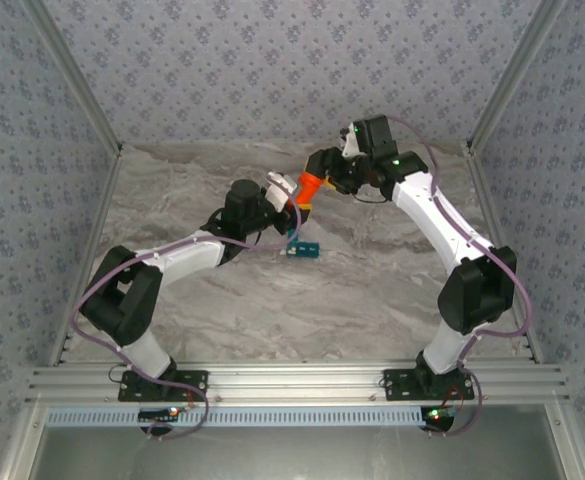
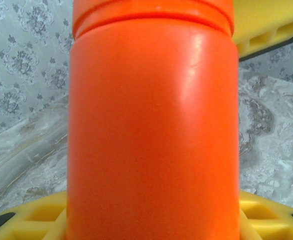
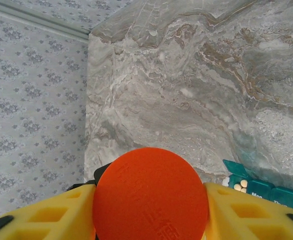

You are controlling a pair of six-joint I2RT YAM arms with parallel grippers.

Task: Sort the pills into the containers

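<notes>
- Worktop [image 1: 372, 290]: grey marbled surface, closed in by patterned walls on three sides.
- Left arm [image 1: 172, 258] and right arm [image 1: 442, 215]: both reach inward and meet over the far middle of the worktop.
- Orange bottle [image 2: 151, 130]: held up over the worktop between the two tools. The left wrist view shows its smooth body, with a ridge running round the top.
- Left tool [image 1: 288, 203]: pinching the orange bottle by its body. Yellow fingers [image 2: 31, 220] sit against it on either side at the lower edge of the left wrist view.
- Right tool [image 3: 150, 220]: opening around the cap [image 3: 149, 190] — a yellow finger lies against each side of the round orange disc, with no gap visible. Whether it still presses cannot be told.
- Teal pill box [image 3: 266, 192]: lies flat on the worktop near the middle, just on the near side of the held bottle in the top view and apart from both tools. One end lid stands open; the neighbouring lids are down.
- Pills [image 3: 240, 185]: a few small pale ones lie in the open end compartment — the exact number is too small to make out.
</notes>
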